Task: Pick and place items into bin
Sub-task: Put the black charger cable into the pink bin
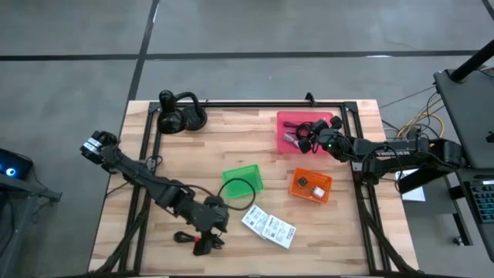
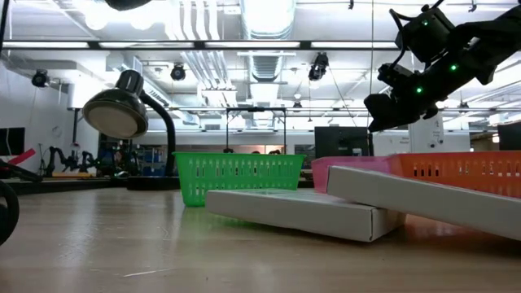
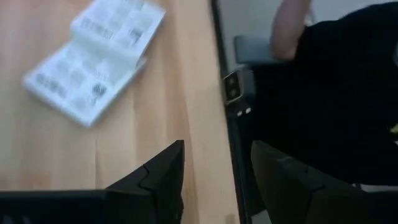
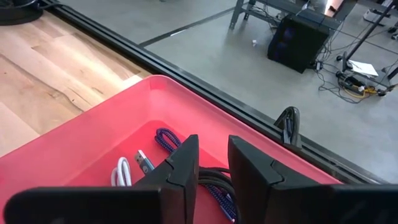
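My left gripper (image 1: pixel 216 222) (image 3: pixel 214 180) is open and raised over the table's near part, between the black-red cable (image 1: pixel 198 242) and two white flat packets (image 1: pixel 268 226) (image 3: pixel 93 59), touching neither. The packets lie flat, one partly on the other (image 2: pixel 326 212). My right gripper (image 1: pixel 315 137) (image 4: pixel 212 163) hangs above the pink bin (image 1: pixel 287 123) (image 4: pixel 74 149), its fingers a narrow gap apart, holding nothing. Purple cable (image 4: pixel 166 138), black cable and a white cable (image 4: pixel 121 171) lie on the pink bin's floor. My left arm's cable loops above the green bin (image 1: pixel 248 171).
An orange bin (image 1: pixel 311 186) with small pieces stands right of the green bin (image 2: pixel 236 175). A black desk lamp sits at the far left corner. A dark frame rail (image 1: pixel 255 103) borders the table. A person in black (image 3: pixel 336 93) stands beyond the near edge.
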Controlling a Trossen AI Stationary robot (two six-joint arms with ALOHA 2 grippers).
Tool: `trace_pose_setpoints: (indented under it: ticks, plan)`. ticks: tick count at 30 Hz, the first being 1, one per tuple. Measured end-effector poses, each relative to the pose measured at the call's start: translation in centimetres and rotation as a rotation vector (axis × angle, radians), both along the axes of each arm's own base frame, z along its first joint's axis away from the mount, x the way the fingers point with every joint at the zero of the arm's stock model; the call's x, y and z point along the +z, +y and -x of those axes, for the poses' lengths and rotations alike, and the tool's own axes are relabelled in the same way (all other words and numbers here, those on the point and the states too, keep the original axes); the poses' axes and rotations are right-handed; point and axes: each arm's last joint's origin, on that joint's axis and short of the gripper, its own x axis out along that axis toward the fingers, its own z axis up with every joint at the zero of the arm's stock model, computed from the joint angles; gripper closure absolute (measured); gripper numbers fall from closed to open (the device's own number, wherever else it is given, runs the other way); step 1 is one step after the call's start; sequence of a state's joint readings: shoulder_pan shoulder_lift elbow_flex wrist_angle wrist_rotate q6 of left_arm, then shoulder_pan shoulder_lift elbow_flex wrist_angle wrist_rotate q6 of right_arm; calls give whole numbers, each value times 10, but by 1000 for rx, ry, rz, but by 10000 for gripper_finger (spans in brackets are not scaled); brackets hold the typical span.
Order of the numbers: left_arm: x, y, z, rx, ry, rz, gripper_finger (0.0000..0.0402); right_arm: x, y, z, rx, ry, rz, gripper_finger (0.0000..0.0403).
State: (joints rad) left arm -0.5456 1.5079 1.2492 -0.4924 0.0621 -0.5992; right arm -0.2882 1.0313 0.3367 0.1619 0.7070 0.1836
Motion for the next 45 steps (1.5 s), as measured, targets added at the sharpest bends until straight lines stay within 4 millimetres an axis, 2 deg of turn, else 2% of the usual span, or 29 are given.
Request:
trace_pose_setpoints:
  ticks: [5, 16, 21, 26, 33, 45]
  plan:
    - [-10, -8, 3, 74, 141, -26, 231, 0, 0, 0, 0, 3, 2, 332]
    - [-62, -23, -1, 243, 448, -93, 231, 0, 0, 0, -1, 0, 0, 328]
    - [-74, -34, 3, 259, 596, -134, 231, 0, 0, 0, -1, -5, 2, 326]
    - [-74, -45, 3, 232, 569, -166, 231, 1, 0, 0, 0, -7, 5, 334]
    - [-98, -57, 3, 173, 582, -264, 231, 1, 0, 0, -1, -8, 4, 330]
    - [-130, -60, 3, 151, 646, -321, 231, 1, 0, 0, 0, -7, 5, 334]
